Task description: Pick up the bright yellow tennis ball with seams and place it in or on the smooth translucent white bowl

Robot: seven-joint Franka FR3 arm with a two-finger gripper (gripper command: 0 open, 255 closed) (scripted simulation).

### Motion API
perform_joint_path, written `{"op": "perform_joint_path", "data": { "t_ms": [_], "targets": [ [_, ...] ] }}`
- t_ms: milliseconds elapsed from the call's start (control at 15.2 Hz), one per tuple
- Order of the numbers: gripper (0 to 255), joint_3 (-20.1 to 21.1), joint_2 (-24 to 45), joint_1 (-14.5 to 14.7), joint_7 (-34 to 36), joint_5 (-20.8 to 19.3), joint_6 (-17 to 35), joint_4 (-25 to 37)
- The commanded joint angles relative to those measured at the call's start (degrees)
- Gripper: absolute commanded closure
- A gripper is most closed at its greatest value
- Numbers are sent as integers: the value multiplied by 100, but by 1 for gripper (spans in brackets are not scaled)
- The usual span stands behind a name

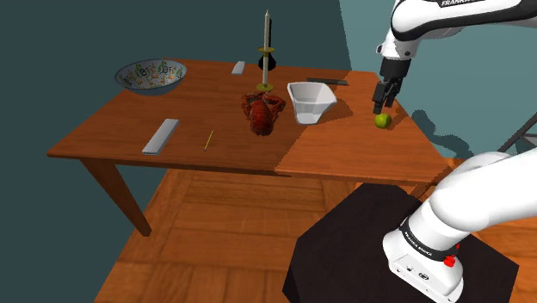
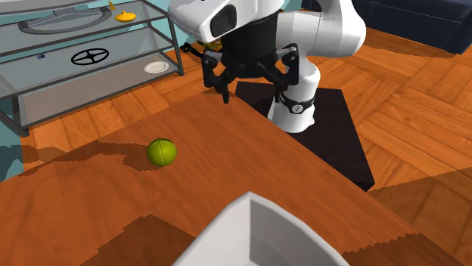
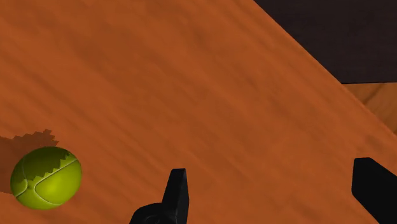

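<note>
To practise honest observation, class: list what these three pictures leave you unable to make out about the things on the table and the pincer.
- White bowl: second exterior view, cut off by the bottom edge, so its base is unseen.
- Pincer: wrist view, its open fingers run off the bottom edge.
- Tennis ball: shoulder view, too small to show its seams.
- Thin yellow stick: shoulder view, too small to identify.

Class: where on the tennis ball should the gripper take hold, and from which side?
Across its middle, from straight above: the tennis ball is round and rests alone on the table, so any opposite sides serve the open gripper.
</note>
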Motion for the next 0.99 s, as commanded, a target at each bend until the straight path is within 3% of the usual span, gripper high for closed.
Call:
{"op": "perform_joint_path", "data": {
  "t_ms": [0, 462, 924],
  "targets": [
    [0, -212, 299, -75, -229, -130, 219, 105],
    [0, -865, 1507, -238, -950, -273, 1019, 586],
    [0, -1395, 2936, -426, -1791, 40, 1674, 1382]
  ]
}}
